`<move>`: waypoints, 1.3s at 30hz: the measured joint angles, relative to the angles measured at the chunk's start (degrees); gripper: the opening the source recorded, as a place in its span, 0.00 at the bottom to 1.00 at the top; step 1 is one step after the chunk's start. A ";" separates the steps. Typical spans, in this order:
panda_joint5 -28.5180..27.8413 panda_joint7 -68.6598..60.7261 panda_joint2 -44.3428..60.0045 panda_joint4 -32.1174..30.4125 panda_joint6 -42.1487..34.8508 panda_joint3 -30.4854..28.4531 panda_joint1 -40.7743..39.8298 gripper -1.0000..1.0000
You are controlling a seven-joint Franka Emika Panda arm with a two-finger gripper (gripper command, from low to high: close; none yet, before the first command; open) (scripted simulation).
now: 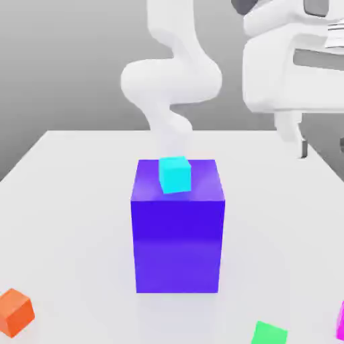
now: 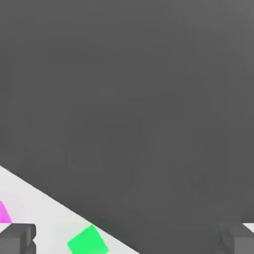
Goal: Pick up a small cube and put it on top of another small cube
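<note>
Standing in the middle of the white table (image 1: 74, 161), a big blue block (image 1: 178, 232) carries a small cyan cube (image 1: 175, 175) on its top.

At the lower left corner of the exterior view lies the orange cube (image 1: 15, 312); the green cube (image 1: 269, 333) sits at the lower edge, and the small magenta-pink cube (image 1: 340, 321) is cut by the lower right edge. The gripper (image 2: 131, 240) hangs high at the upper right, its fingers (image 2: 17, 238) spread wide and grasping nothing.

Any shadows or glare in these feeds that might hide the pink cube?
Exterior view: soft, even light, faint reflection under the blue block, no glare; the pink cube is cut by the frame edge. Hand view: flat light, no glare; pink cube also clipped at the edge.
</note>
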 joint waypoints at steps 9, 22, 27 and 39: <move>-3.88 -5.19 18.85 2.27 4.15 3.01 5.36 0.50; -8.83 -5.84 36.90 5.47 12.37 1.75 10.50 0.00; -7.68 -6.70 33.76 4.69 9.97 2.85 9.69 0.00; 0.36 -7.10 26.03 -2.27 10.17 -3.17 -1.01 1.00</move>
